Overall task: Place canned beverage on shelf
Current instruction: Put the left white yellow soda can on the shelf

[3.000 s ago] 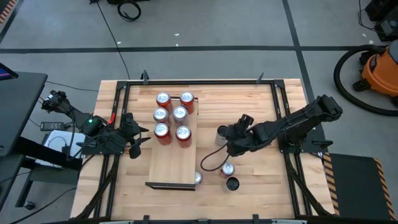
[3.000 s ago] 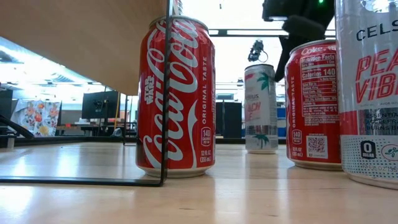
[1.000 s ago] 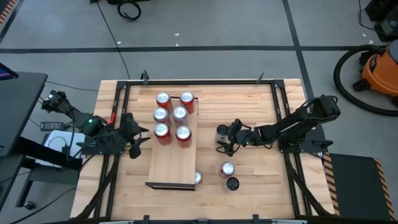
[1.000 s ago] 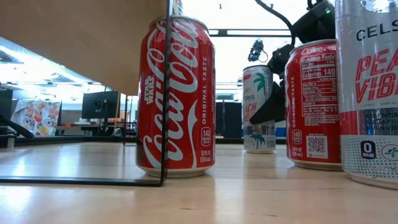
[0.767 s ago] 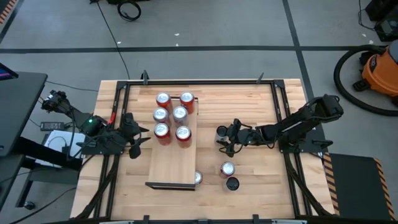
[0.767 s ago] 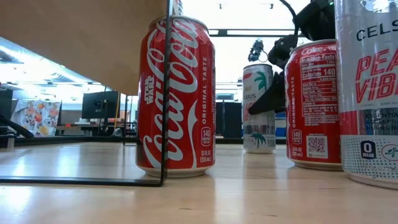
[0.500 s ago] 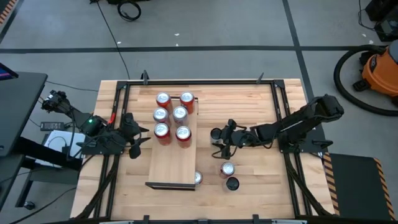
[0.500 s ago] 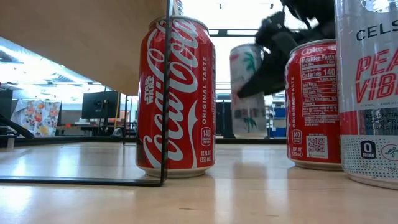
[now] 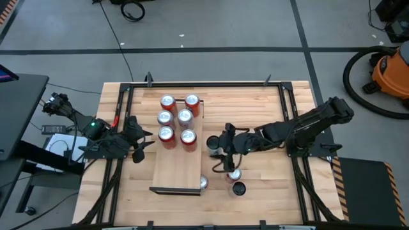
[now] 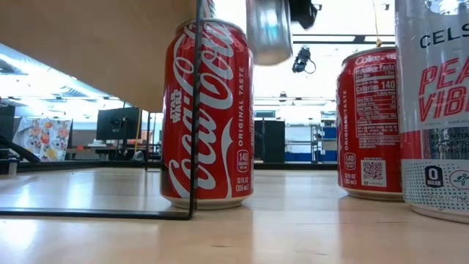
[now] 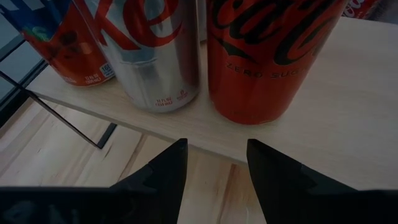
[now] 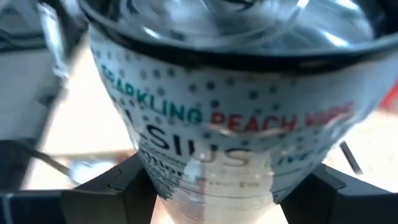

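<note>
Lifted since before: slim white-and-silver peach can [image 12: 224, 124], off worktop toward pale plywood shelf [image 9: 176, 169] | my right jaws [image 9: 220, 145] closed around its smooth, probably slippery sides | left jaws [image 11: 214, 171] part-open, empty.

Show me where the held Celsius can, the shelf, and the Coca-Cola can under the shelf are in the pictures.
Celsius can [image 12: 217, 130]: right wrist view, on its printed side.
shelf [image 9: 177, 167]: high view, on the bare front part of its top.
Coca-Cola can [image 10: 209, 117]: low view, on its red side.
</note>
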